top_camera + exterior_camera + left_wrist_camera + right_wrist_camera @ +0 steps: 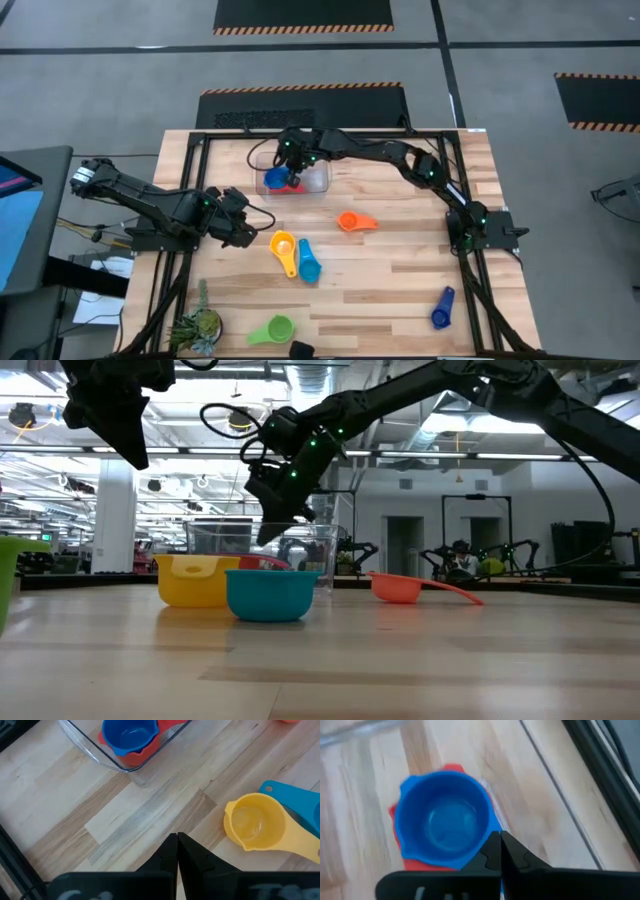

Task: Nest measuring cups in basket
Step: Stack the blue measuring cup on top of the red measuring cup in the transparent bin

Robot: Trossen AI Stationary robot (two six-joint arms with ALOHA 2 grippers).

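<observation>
The clear basket (312, 181) stands near the table's far edge. In it a blue cup (445, 820) sits nested in a red cup (396, 815). My right gripper (499, 840) reaches down into the basket from above (291, 166), shut at the blue cup's handle. My left gripper (177, 840) is shut and hovers above bare table left of the yellow cup (283, 243), touching nothing. The light blue cup (308, 266) lies against the yellow one. Orange (354, 222), green (272, 329) and dark blue (441, 309) cups rest on the table. My right gripper pinches the blue cup's flat handle (493, 827) between its two shut fingers, coming from above and pointing down into the basket. The cup sits upright, its bowl resting inside the red cup. My own fingers hide most of the handle.
A small green plant (197, 324) stands at the table's near left corner, beside the green cup. Black frame rails (190, 190) run along the table's left, right and far sides. Bare wood lies between the orange cup and the dark blue cup.
</observation>
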